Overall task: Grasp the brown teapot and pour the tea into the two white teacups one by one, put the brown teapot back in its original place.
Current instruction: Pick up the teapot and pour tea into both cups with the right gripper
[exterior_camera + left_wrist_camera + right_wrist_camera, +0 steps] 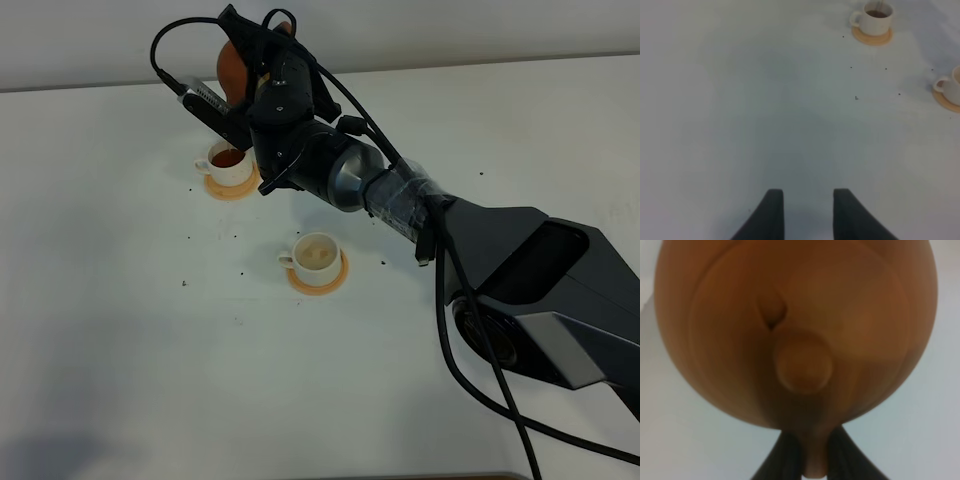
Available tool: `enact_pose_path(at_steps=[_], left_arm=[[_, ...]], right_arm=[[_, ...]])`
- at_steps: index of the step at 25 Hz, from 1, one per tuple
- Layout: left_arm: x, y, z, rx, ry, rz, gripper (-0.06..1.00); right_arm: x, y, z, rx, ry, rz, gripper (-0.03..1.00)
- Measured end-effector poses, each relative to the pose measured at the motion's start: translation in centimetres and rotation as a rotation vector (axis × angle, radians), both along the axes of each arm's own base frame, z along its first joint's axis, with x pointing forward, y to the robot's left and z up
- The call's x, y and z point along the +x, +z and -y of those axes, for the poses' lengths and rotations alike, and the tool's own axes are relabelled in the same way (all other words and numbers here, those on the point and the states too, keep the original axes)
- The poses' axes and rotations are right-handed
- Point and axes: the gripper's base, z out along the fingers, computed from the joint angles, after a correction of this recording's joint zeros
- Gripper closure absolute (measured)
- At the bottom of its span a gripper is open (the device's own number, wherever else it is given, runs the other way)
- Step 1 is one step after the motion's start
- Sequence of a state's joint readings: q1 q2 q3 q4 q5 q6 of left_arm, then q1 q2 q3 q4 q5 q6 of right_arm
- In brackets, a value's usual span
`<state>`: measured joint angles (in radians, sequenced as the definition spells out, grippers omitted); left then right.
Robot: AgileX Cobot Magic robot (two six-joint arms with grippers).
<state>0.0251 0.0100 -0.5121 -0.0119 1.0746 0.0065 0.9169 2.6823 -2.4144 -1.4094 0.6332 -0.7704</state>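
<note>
Right hand (807,457) was clenched on teapot (795,330) handle, tipped over far cup (229,160): first pour. Next move needed near cup (317,257).

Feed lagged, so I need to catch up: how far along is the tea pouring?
Done: right gripper shut on the brown teapot, lifted. In hand: pouring into the far teacup, which holds brown tea. Remaining: near teacup looks empty; teapot not yet returned.

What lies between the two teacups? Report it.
Bare table with a few dark specks, nothing else, between the tea-filled teacup and the other teacup; the left wrist view shows it clearest.
</note>
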Motion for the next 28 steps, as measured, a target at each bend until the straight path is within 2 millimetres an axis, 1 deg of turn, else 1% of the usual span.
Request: enact_pose_path(at_steps=[15,21,28], left_arm=[[0.0,0.0,0.0,0.0,0.0,0.0,0.7],[0.0,0.0,0.0,0.0,0.0,0.0,0.7],[0.0,0.0,0.0,0.0,0.0,0.0,0.7]], right_arm=[[-0.2,-0.1,-0.2,0.029,-0.001,-0.02,0.87],[-0.4,-0.6,-0.1,0.086,-0.023,-0.096,0.87],[-0.5,-1.3,0.4,0.135,-0.102,-0.187,0.87]])
